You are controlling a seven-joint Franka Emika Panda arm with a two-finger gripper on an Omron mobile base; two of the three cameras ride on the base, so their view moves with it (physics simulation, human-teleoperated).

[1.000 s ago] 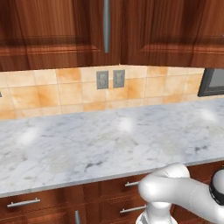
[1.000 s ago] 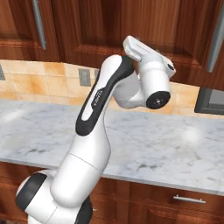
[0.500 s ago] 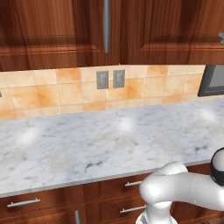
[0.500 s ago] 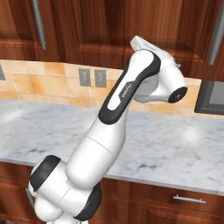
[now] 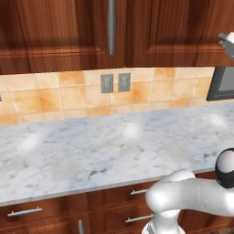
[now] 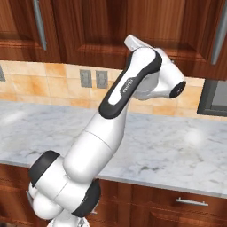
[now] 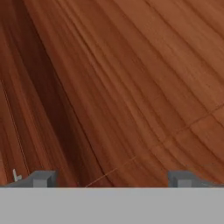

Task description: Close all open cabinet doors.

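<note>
The white robot arm reaches up over the grey-veined white marble counter [image 5: 91, 151] toward the tall reddish-brown glossy cabinet doors [image 6: 111, 26] above the tan tiled backsplash [image 5: 59, 96]. Its gripper [image 7: 111, 177], jaws spread wide and empty, faces the wood up close.

The white arm [image 6: 111, 133] rises from its dark-jointed base at the lower left of the right base view, leans up and to the right, and bends at a dark elbow so the wrist [image 6: 162, 82] sits high. In the hand view the gripper [image 7: 111, 178] shows two grey fingertips [image 7: 41, 178] set wide apart at the bottom. In the left base view the shoulder [image 5: 192, 201] curves across the lower right corner.
</note>
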